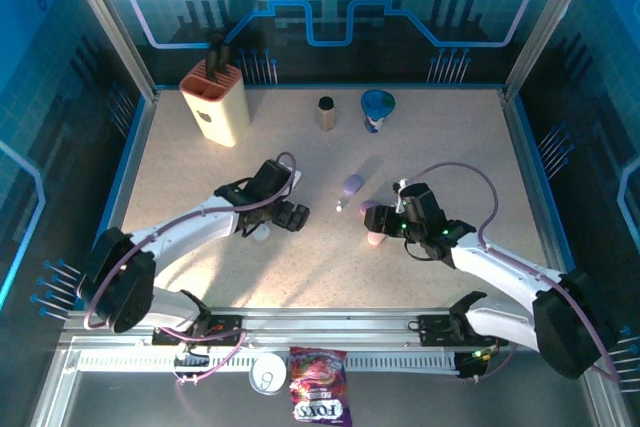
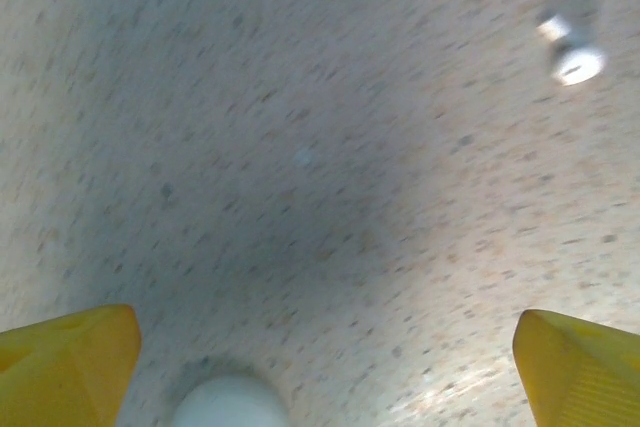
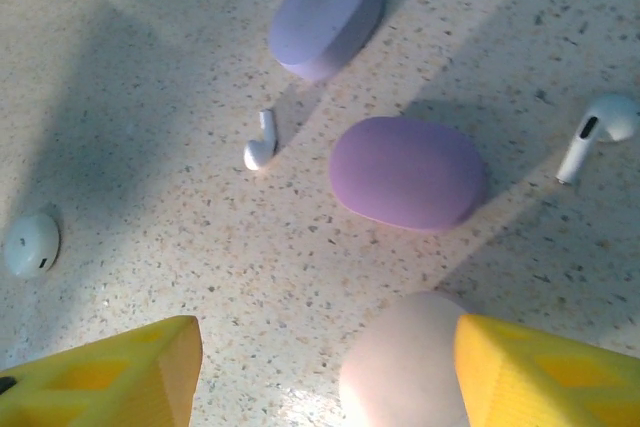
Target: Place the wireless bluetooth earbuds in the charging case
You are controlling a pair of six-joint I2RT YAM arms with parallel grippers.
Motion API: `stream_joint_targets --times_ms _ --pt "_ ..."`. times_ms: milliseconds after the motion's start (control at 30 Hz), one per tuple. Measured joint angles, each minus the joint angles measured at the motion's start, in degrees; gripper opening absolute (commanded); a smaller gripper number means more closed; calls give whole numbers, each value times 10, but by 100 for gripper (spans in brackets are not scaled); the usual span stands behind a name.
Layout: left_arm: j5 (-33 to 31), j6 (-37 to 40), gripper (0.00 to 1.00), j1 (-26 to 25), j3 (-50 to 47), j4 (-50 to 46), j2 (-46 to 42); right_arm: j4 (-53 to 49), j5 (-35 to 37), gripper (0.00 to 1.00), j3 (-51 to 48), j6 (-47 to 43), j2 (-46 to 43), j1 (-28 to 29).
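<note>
Can't ID white blob (image 2: 230,403) in smeared left wrist view, cut by bottom edge. Losing pink case (image 3: 400,362) to bottom edge too, one side behind yellow finger (image 3: 540,377).

We see 2 arms of the same build. The left arm (image 1: 190,227) and the right arm (image 1: 500,267) each wear smooth white shells on the long links and bulky black housings at the joints. A thin lilac cable (image 1: 470,172) loops along each one. Small green lights (image 1: 401,209) dot the right arm's black wrist. The left gripper (image 1: 297,215) and right gripper (image 1: 385,222) look black from above. Up close, their fingers (image 3: 100,377) are bright yellow wedges with recessed pockets.
</note>
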Motion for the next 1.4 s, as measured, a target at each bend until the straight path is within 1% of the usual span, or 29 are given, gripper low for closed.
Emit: stream_joint_targets --times_ms 133,267,367,467,600,733,867,967,1267,1400 --pt "-26 -33 90 14 17 -66 20 0 2 67 8 -5 10 4" --pt "-36 -56 85 38 17 -114 37 0 2 67 8 -9 22 4" --pt "-35 -64 82 51 17 -127 57 0 2 67 9 -10 30 4" --pt "-33 -64 78 53 17 -131 87 1 2 67 9 -10 31 4" --pt "-23 -63 75 53 18 -137 127 1 2 67 10 -10 30 4" --pt "-9 -63 67 54 28 -142 141 0 2 67 10 -9 17 4" --pt "6 -62 55 54 31 -142 147 0 7 67 10 -8 4 4" --pt "13 -61 50 54 33 -142 148 0 7 67 10 -6 0 4" --pt "13 -59 51 53 33 -139 142 2 6 67 10 1 0 4" --pt "9 -42 52 44 28 -110 103 1 4 67 10 1 -3 4"
